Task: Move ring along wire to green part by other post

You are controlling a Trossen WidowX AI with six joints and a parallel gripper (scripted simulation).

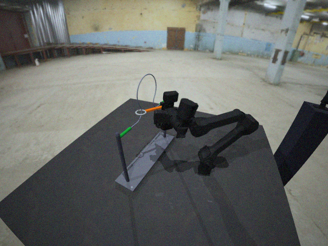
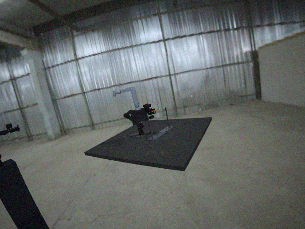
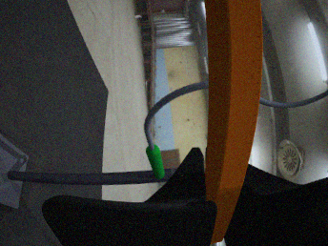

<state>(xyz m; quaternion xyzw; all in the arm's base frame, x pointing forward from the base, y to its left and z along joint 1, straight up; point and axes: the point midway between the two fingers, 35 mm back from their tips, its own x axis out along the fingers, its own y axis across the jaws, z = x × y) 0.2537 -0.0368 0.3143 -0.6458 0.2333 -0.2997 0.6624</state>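
Wrist: handle (image 3: 232,105) between tool's (image 3: 215,210) fingers.

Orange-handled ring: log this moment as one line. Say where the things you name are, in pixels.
gripper (image 1: 160,106) (image 3: 201,153): shut on orange handle (image 1: 153,108) (image 2: 154,110) (image 3: 234,95) | white ring (image 1: 136,112): around grey wire (image 1: 137,91), off both green parts | release: not yet done

Tool (image 2: 153,111) closed on orange handle (image 2: 154,110); pale ring (image 2: 159,109) at handle's far end, near green wire section (image 2: 164,109) beside upright post (image 2: 166,113). Pale base plate (image 2: 160,133) on dark surface (image 2: 138,157). Corrugated metal wall (image 2: 123,61) behind.
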